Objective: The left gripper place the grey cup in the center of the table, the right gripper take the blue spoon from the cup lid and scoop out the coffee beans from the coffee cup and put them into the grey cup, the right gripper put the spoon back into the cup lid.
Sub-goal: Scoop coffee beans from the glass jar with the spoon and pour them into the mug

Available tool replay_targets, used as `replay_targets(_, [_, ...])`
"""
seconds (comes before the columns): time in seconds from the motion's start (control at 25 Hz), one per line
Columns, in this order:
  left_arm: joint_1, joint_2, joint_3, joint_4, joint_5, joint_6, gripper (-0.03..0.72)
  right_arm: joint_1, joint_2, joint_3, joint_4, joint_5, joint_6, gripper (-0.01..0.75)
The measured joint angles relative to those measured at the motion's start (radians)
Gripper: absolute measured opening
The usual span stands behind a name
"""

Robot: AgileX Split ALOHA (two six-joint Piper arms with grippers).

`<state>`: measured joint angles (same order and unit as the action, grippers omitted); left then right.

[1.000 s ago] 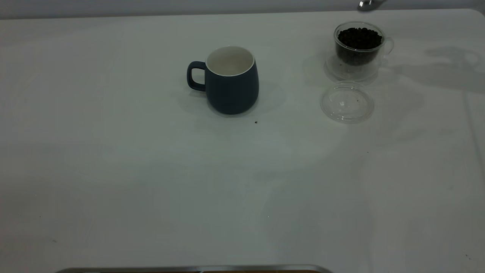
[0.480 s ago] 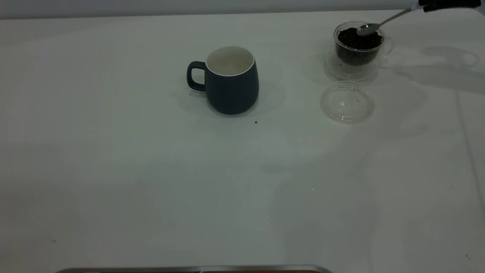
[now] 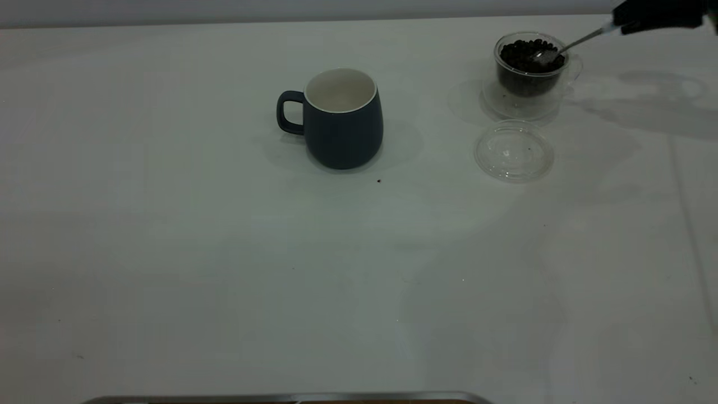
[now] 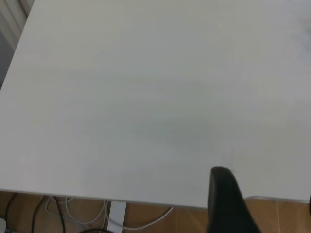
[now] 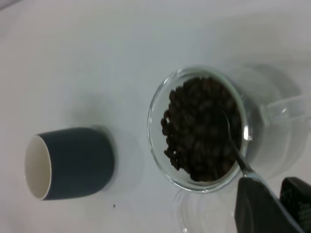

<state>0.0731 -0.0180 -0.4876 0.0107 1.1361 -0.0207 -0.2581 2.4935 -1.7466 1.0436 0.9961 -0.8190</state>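
Observation:
The grey cup stands upright and empty at the table's centre, handle to the left; it also shows in the right wrist view. The glass coffee cup full of beans stands at the far right, and shows in the right wrist view. My right gripper is shut on the spoon's handle. The spoon slants down with its bowl in the beans; it also shows in the right wrist view. The clear cup lid lies empty in front of the coffee cup. My left gripper is open over bare table near an edge.
One loose bean lies just in front of the grey cup. A metal rim runs along the near table edge. The table edge and cables below show in the left wrist view.
The right gripper came down from the far right with the spoon. The spoon's bowl went from above the coffee cup down into the beans. The grey cup and lid have not moved.

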Motion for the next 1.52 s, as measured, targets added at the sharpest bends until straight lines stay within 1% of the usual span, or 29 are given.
replay_targets(0.16, [0.0,0.0,0.0,0.0,0.0,0.0,0.474,0.026,0.026,0.0,0.002,0.002,0.001,0.1])
replay_targets(0.28, [0.0,0.0,0.0,0.0,0.0,0.0,0.474,0.03,0.027,0.0,0.021,0.002,0.001,0.1])
replay_targets(0.72, [0.0,0.0,0.0,0.0,0.0,0.003,0.474,-0.029,0.027,0.0,0.047,0.044,0.001,0.1])
replay_targets(0.96, [0.0,0.0,0.0,0.0,0.0,0.002,0.474,-0.04,0.028,0.0,0.057,0.078,-0.001,0.1])
replay_targets(1.16, [0.0,0.0,0.0,0.0,0.0,0.002,0.474,-0.049,0.056,0.0,0.12,0.123,-0.006,0.1])
replay_targets(1.52, [0.0,0.0,0.0,0.0,0.0,0.002,0.474,-0.073,0.078,0.0,0.141,0.139,-0.012,0.1])
